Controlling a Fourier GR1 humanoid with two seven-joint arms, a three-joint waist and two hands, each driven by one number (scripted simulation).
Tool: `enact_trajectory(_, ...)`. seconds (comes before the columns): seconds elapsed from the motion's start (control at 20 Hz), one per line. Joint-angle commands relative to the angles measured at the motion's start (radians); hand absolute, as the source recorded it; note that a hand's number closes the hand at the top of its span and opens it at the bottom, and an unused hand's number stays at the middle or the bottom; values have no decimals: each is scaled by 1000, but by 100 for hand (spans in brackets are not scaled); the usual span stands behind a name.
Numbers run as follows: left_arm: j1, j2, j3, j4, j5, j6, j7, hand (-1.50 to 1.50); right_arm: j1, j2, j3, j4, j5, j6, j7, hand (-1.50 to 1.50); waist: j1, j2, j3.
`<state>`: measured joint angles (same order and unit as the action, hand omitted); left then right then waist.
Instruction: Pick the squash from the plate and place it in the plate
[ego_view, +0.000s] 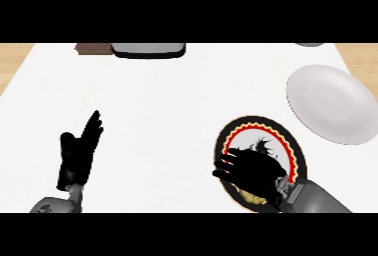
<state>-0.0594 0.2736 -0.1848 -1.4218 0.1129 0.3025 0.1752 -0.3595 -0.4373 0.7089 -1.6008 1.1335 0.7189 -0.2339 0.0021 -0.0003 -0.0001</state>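
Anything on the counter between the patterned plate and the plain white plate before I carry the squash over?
Nothing: in the head view only bare white counter separates the patterned plate from the white plate.

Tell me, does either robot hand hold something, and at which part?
It cannot be told. The right robot hand is over the patterned plate, hiding most of the yellow squash. The left robot hand is open and holds nothing.

The right hand (251, 172) is hiding most of the squash (253, 199); the far tray (148, 50) is getting cut off.
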Motion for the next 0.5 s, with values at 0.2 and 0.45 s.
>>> enact_trajectory(0.2, -21, -60, 18, 26, -48, -21, 12, 0, 17, 31, -18, 126, 117, -65, -87, -150, 0, 0, 0)
enact_trajectory(0.45, 17, -27, 40, -85, -61, -33, 79, 0, -13, 46, -20, 179, 160, -157, -188, 150, 3, 0, 0)
